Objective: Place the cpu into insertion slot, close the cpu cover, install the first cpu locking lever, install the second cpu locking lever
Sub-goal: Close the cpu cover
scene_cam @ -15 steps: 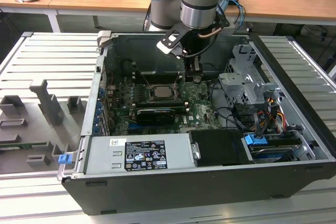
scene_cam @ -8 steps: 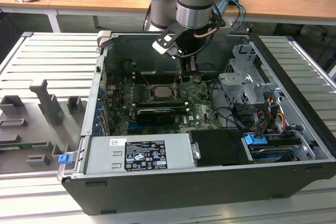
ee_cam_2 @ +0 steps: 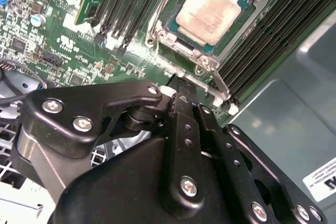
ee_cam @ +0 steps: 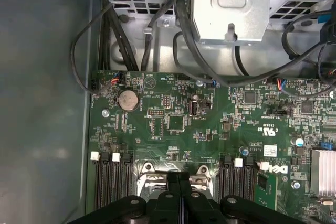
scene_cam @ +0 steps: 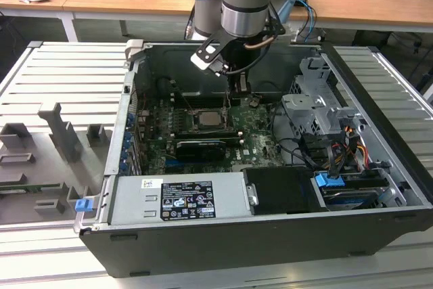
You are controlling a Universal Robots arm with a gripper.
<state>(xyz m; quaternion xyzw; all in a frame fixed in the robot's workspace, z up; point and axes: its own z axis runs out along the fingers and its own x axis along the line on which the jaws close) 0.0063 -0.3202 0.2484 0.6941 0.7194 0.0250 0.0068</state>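
Cpu (ee_cam_2: 210, 11) noted seated in insertion slot (ee_cam_2: 170, 24), cpu cover (ee_cam_2: 178, 40) down. End effector (ee_cam: 178, 179) pressed together, nothing pinched, set at locking lever (ee_cam_2: 210, 83) along slot's edge. Lever step judged in hand; downward press called for.

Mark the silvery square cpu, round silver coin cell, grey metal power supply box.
silvery square cpu (ee_cam_2: 212, 11), second wrist view, centre of top.
round silver coin cell (ee_cam: 127, 99), first wrist view, centre of face.
grey metal power supply box (scene_cam: 128, 197), exterior view, bare metal beside label.
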